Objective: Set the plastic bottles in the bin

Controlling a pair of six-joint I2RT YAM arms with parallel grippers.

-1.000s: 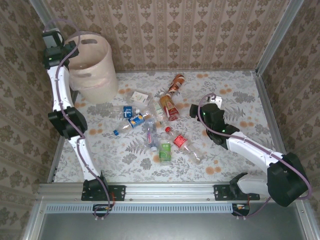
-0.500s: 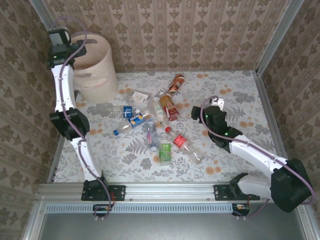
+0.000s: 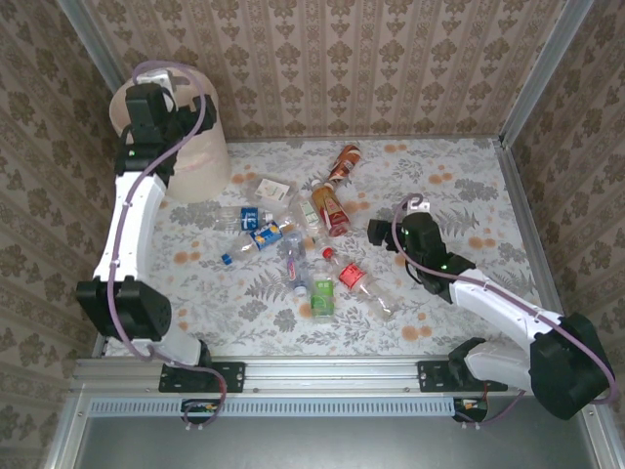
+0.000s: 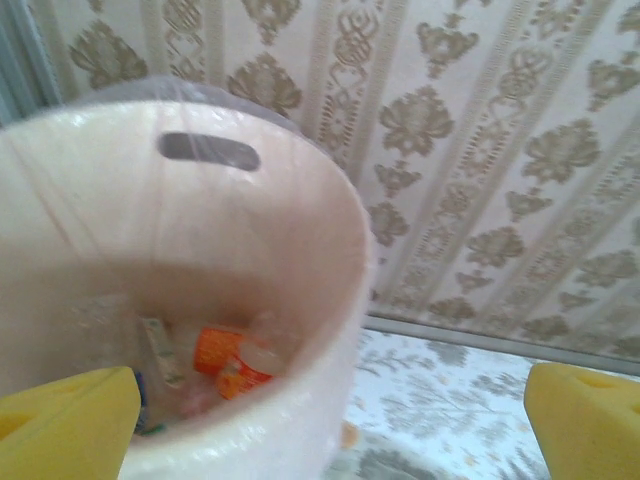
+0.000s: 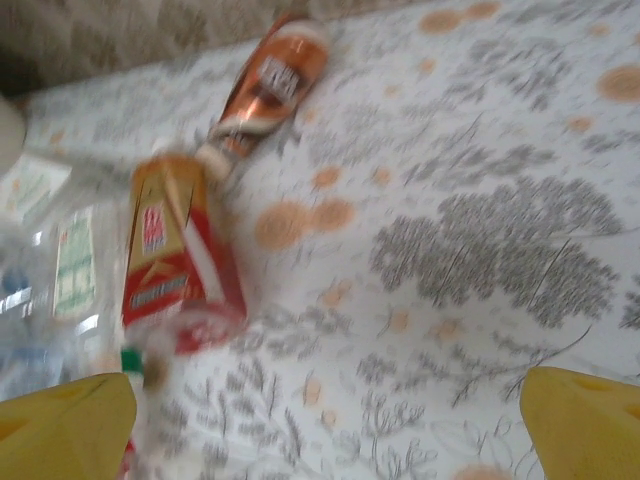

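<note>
Bin (image 4: 300,230) below left gripper (image 4: 330,400), bottles (image 3: 332,210) lying beside right gripper (image 3: 377,233)

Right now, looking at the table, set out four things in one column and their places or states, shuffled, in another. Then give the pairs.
1 bin
2 left gripper
3 right gripper
4 orange-brown bottle

a open, low beside the bottle pile
b standing at the table's far left corner
c open, above the bin
d lying nearest the back wall

Pairs: 1b, 2c, 3a, 4d
</note>
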